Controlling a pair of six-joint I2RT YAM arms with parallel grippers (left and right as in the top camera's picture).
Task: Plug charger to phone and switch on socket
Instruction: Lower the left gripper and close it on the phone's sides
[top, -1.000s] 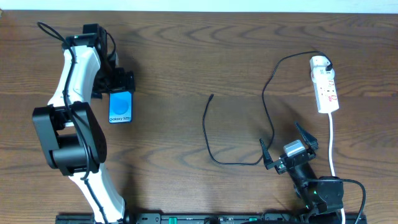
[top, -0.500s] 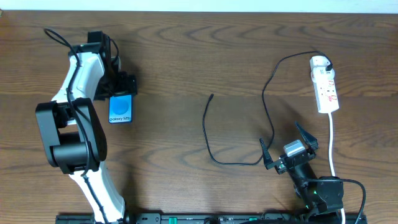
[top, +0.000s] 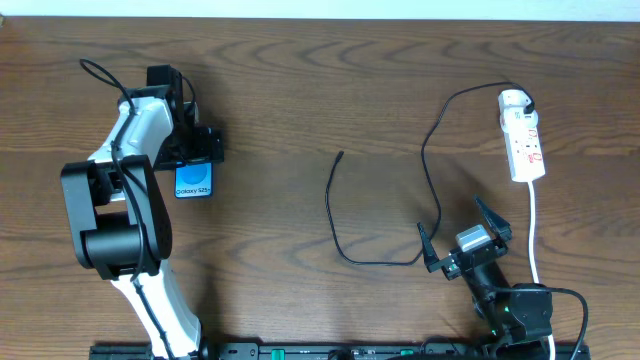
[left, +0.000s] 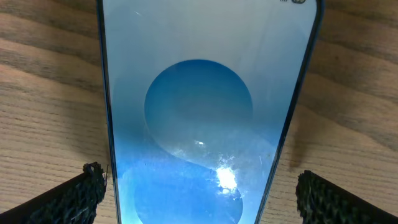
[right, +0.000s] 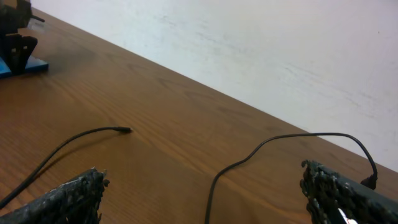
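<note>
Straddling the phone (left: 199, 112), the left claw (top: 197, 150) has its jaws wide apart, one fingertip on each side of the middle, nothing clamped. In the wrist view the left pad sits just beside the phone's edge, possibly touching; the angle is too poor to say. The right pad is clearly off it.

Phone lies flat, screen up, on the left of the surface (top: 300, 80). Judged rigid, with smooth glass that is likely slippery and scratch-prone. Best taken by the two long edges, never the screen.

Right claw (top: 450, 218): jaws also apart, empty, raised at the near right, with the charger cable (top: 327, 200) looping just in front of it.

Cable is thin, black and limp, and should weigh almost nothing. Its plug tip (top: 341, 154) lies free mid-surface, well apart from the phone. Hold it just behind the tip, where it is stiffest.

Power strip (top: 525, 150) lies at the far right, with a white adapter (top: 513, 100) at its far end and the cable running into it.

Writing: "Galaxy S25" on the screen. Red marks on the strip are too small to read.
</note>
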